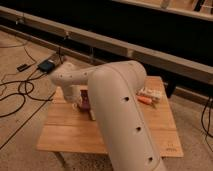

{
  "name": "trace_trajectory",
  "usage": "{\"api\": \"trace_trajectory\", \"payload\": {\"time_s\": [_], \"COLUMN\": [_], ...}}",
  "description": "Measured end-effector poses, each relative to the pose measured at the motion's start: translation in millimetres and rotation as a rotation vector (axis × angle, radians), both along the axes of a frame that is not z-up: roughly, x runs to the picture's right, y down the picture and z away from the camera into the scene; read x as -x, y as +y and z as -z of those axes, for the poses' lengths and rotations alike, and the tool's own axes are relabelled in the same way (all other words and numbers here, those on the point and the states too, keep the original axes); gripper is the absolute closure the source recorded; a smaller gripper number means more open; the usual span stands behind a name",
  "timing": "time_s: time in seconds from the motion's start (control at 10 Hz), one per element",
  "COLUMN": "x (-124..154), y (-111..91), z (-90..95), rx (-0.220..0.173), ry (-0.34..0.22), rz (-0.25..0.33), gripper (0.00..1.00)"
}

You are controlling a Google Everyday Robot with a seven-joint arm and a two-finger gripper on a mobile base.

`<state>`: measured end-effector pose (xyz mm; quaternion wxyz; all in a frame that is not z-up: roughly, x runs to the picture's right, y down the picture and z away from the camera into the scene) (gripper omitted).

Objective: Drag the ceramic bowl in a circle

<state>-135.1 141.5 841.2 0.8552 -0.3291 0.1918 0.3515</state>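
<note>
My white arm (117, 105) reaches over the wooden table (75, 137) and covers much of it. The gripper (90, 112) hangs below the wrist at the table's left middle, pointing down at the tabletop. A dark reddish-maroon patch, the ceramic bowl (84, 98), shows just under the wrist and right beside the gripper. The arm hides most of the bowl. I cannot tell whether the gripper touches it.
A small white block (150, 93) and an orange object (144, 100) lie at the table's far right. Cables (20, 90) and a black box (46, 65) lie on the floor to the left. A long low rail (125, 47) runs behind the table.
</note>
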Motion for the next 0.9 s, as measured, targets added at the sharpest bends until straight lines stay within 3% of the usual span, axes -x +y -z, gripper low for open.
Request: {"api": "trace_trajectory", "payload": {"time_s": [0.3, 0.5, 0.9], "x": [-37, -54, -43], "y": [14, 10, -13], "z": [7.1, 1.0, -25.8], "rx": [-0.002, -0.020, -0.056], "ry": [0.099, 0.153, 0.170], "rz": [-0.077, -0.130, -0.137], "gripper": [1.00, 1.00, 1.00]}}
